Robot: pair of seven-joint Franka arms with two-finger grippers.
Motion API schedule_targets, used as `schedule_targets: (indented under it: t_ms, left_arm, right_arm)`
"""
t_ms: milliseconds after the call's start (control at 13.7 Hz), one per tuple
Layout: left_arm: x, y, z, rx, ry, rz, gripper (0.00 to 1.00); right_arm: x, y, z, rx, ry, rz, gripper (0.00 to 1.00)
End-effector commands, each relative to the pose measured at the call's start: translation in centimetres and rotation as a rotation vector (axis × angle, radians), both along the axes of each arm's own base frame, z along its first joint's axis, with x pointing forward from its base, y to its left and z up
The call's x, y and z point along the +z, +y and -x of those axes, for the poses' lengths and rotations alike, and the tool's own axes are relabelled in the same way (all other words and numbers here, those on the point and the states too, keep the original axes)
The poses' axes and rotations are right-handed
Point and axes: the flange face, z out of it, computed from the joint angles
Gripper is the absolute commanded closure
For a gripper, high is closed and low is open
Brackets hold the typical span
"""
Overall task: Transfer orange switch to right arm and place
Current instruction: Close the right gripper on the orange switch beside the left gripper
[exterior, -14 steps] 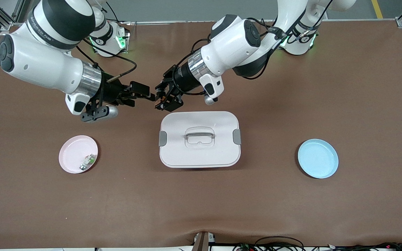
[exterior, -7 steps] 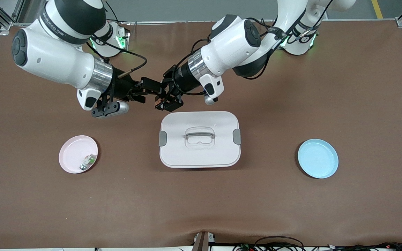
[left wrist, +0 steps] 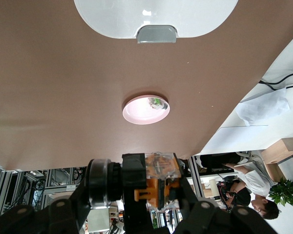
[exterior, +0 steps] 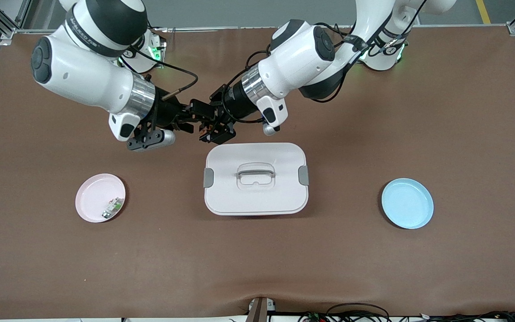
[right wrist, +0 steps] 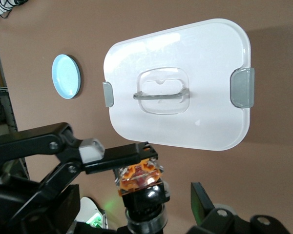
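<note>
The orange switch [exterior: 203,130] hangs in the air over the table, just past the white box's edge that faces the arm bases. My left gripper [exterior: 211,129] is shut on it. In the left wrist view the switch [left wrist: 158,181] shows its orange body, clear face and silvery end between that gripper's fingers. My right gripper [exterior: 196,119] is open and meets the left one, with its jaws on either side of the switch. In the right wrist view the switch [right wrist: 139,176] sits between the open right fingers [right wrist: 201,201].
A white lidded box [exterior: 256,179] with a handle stands mid-table. A pink plate [exterior: 91,197] holding a small white-and-green component [exterior: 113,206] lies toward the right arm's end. An empty blue plate [exterior: 407,203] lies toward the left arm's end.
My right gripper has moved toward the left gripper, and its open jaws now reach around the switch. The left gripper has kept still with the switch.
</note>
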Motion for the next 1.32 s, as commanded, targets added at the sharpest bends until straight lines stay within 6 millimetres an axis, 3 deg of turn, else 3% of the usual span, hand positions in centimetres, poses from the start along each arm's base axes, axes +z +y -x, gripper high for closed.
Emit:
schedule_targets:
  t_ms: [0, 658, 731, 804, 877, 950, 1243]
  left_arm:
    - [0.64, -0.43, 0.27, 0.008, -0.019, 0.006, 0.62]
    - [0.45, -0.45, 0.26, 0.007, -0.016, 0.004, 0.62]
    - [0.64, -0.43, 0.27, 0.008, -0.019, 0.006, 0.62]
    - [0.56, -0.43, 0.28, 0.007, -0.018, 0.005, 0.62]
    - [0.56, -0.43, 0.28, 0.006, -0.019, 0.005, 0.62]
    - [0.53, -0.45, 0.25, 0.007, -0.019, 0.004, 0.62]
    - [0.46, -0.46, 0.27, 0.005, -0.021, 0.001, 0.62]
  right_arm:
    - [-0.53, 0.43, -0.3, 0.005, -0.014, 0.024, 0.0]
    - [-1.14, 0.96, -0.24, 0.019, -0.022, 0.045, 0.03]
    - [-1.05, 0.96, -0.27, 0.02, -0.026, 0.045, 0.23]
    - [-1.06, 0.96, -0.25, 0.025, -0.027, 0.045, 0.5]
    - [-1.06, 0.97, -0.25, 0.025, -0.026, 0.044, 0.85]
    - [-1.05, 0.98, -0.25, 0.011, -0.018, 0.044, 1.0]
    - [-1.08, 0.81, -0.31, 0.01, -0.015, 0.045, 1.0]
